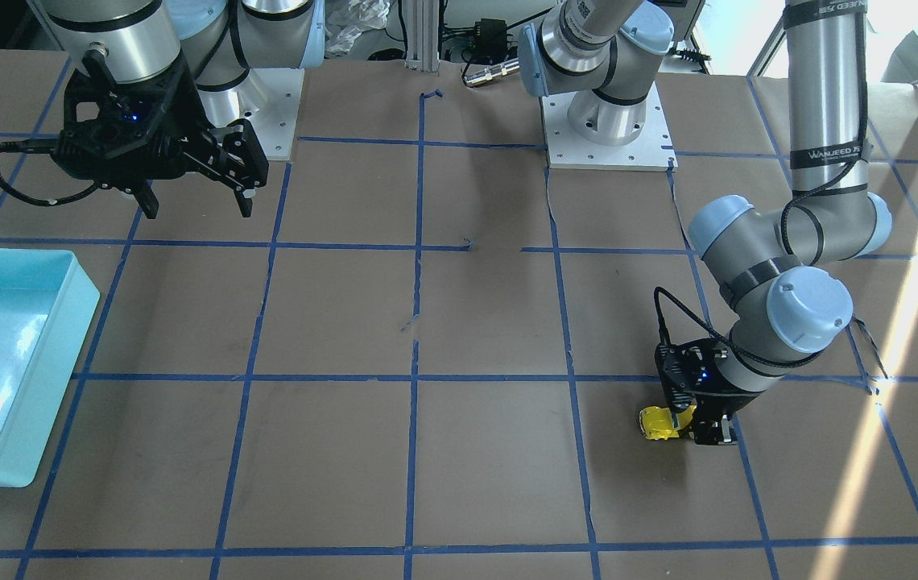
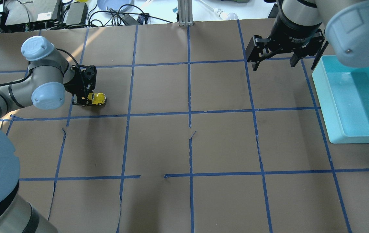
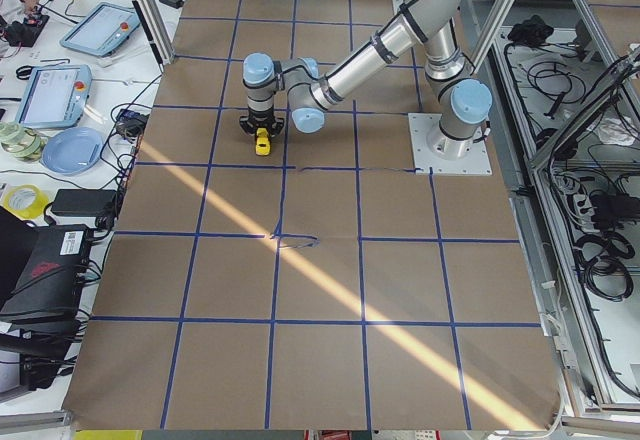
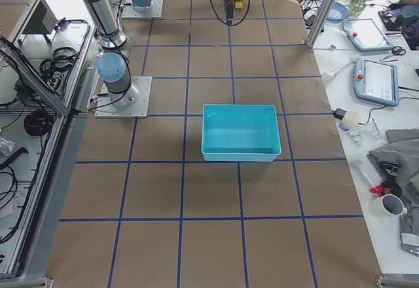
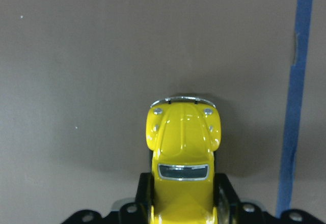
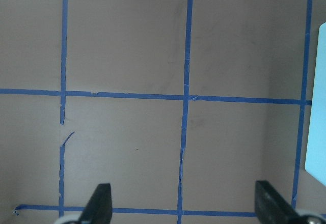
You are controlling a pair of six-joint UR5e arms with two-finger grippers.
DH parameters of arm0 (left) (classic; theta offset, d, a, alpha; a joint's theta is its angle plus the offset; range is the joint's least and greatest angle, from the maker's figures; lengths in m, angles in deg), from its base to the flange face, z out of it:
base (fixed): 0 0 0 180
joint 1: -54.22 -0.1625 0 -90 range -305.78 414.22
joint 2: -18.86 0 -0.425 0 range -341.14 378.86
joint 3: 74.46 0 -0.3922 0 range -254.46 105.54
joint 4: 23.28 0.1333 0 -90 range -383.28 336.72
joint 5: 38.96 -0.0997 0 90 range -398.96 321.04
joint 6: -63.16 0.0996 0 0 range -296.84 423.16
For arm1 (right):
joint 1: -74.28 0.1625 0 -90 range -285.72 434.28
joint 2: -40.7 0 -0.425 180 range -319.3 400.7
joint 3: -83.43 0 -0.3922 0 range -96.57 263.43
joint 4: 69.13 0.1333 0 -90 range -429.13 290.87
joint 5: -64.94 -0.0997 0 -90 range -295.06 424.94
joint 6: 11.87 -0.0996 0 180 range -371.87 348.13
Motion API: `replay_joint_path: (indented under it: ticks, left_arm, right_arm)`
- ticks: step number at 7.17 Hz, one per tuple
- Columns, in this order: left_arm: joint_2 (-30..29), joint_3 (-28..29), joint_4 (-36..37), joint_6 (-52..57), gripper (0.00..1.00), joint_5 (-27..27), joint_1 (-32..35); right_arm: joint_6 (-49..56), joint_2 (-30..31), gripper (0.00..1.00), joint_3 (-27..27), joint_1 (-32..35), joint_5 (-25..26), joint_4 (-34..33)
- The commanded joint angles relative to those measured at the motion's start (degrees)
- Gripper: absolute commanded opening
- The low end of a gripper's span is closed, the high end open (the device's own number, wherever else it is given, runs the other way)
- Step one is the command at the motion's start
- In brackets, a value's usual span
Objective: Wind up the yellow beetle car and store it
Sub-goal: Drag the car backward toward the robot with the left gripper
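Note:
The yellow beetle car (image 1: 656,423) stands on the brown table paper on my left side; it also shows in the overhead view (image 2: 97,98). My left gripper (image 1: 688,427) is down at the table and shut on the car's rear half. In the left wrist view the car's (image 5: 183,137) bonnet sticks out ahead of the fingers (image 5: 144,196). My right gripper (image 1: 197,211) is open and empty, held above the table near the teal bin; the right wrist view shows its fingers (image 6: 99,203) spread wide.
A teal bin (image 2: 330,106) stands at the table's right end, on the left in the front view (image 1: 64,322). Blue tape lines grid the brown paper (image 2: 187,142). Cables and devices lie past the far edge (image 2: 74,13).

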Motion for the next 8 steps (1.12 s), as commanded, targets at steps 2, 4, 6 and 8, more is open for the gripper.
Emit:
replay_joint_path:
  ticks: [2,4,6,8]
  left_arm:
    - [-0.01,-0.80,0.09,4.45,0.20,0.09,-2.97]
    - [0.08,-0.81,0.53,6.39,0.20,0.09,-4.21]
    - [0.08,-0.81,0.53,6.66,0.20,0.00,-4.38]
    - [0.08,-0.81,0.44,7.01,0.23,0.00,-5.87]
  right_arm:
    - [0.02,0.00,1.00,-0.02,0.04,0.06,0.00]
    - [-0.07,0.00,1.00,-0.02,0.04,0.06,0.00]
    - [-0.07,0.00,1.00,-0.02,0.04,-0.03,0.00]
    - [-0.07,0.00,1.00,-0.02,0.04,0.06,0.00]
